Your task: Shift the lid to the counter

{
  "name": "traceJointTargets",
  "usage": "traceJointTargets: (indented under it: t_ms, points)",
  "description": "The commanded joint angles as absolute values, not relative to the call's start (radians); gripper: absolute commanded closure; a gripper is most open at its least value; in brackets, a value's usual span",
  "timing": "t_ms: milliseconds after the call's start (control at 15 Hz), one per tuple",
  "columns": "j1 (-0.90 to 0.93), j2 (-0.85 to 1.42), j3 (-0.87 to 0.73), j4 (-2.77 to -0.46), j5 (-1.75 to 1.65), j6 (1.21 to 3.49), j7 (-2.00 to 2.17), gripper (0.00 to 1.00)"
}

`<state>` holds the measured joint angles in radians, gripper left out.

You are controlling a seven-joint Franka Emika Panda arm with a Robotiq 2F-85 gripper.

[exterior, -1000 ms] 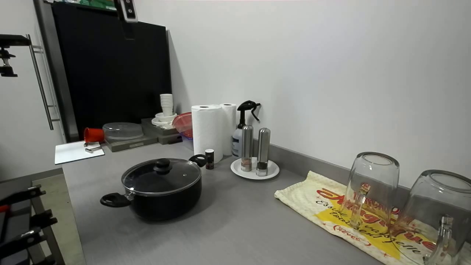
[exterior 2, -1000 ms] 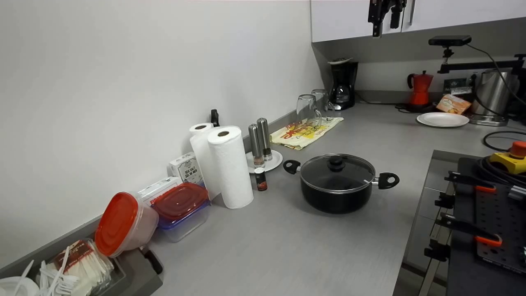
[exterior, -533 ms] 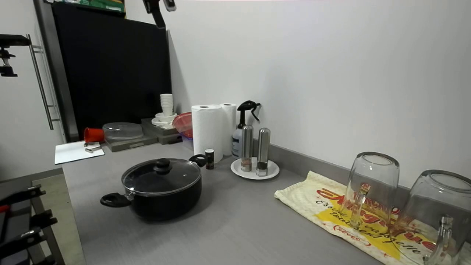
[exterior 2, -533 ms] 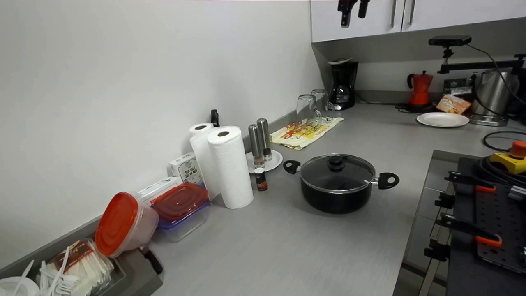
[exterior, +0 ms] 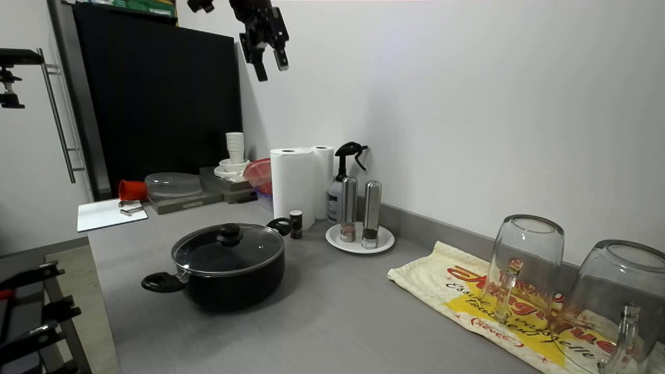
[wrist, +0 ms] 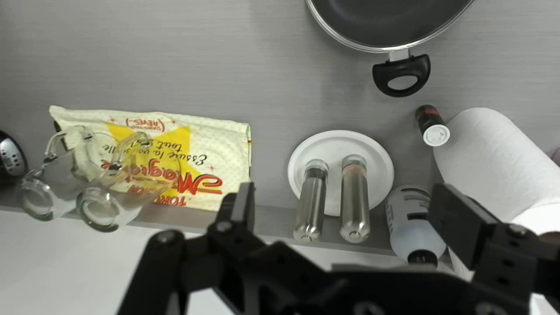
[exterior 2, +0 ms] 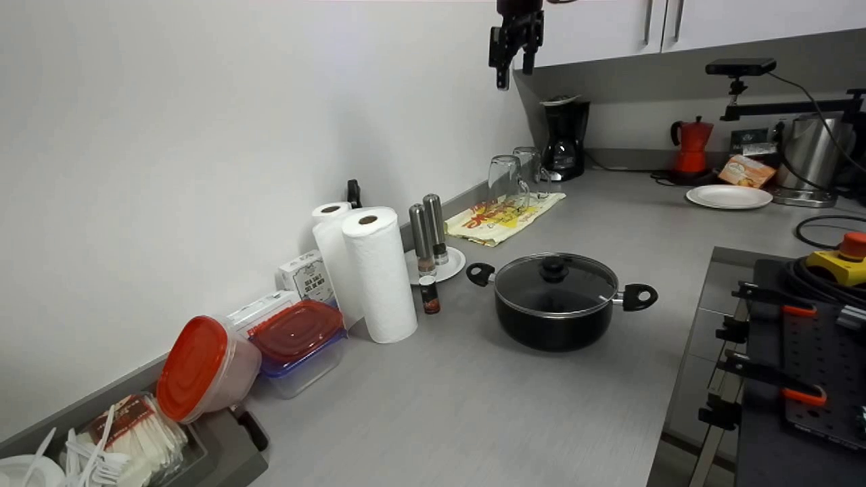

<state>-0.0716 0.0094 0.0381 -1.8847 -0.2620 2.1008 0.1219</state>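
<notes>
Claw [exterior: 272,72] hangs high over the finely streaked grey table [exterior: 337,327], its jaws wide apart, only air between. My wrist view crops the glass lid [wrist: 389,22] at one o'clock; in both exterior views I see its full round, metal-rimmed and black-knobbed, seated on the black pot [exterior 2: 553,335].

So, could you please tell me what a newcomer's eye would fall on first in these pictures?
Most likely the black pot, standing on the grey counter with its clear glass lid on. Next, perhaps, the yellow-and-red printed cloth near the wall, with two upturned glass mugs on it. Then the open, empty gripper, hanging high above the counter in both exterior views.
</notes>
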Motion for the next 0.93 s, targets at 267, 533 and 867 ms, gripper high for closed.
traceJointTargets:
  t_ms: [267, 533, 867]
  points:
    - [-0.059, 0.171, -0.005, -1.853, -0.127, 2.067, 0.071, 0.0]
    - [-0.049, 0.238, -0.014, -1.861, -0.14, 2.048, 0.084, 0.0]
    - [-0.038, 0.325, -0.013, -1.864, -0.141, 2.029, 0.081, 0.0]
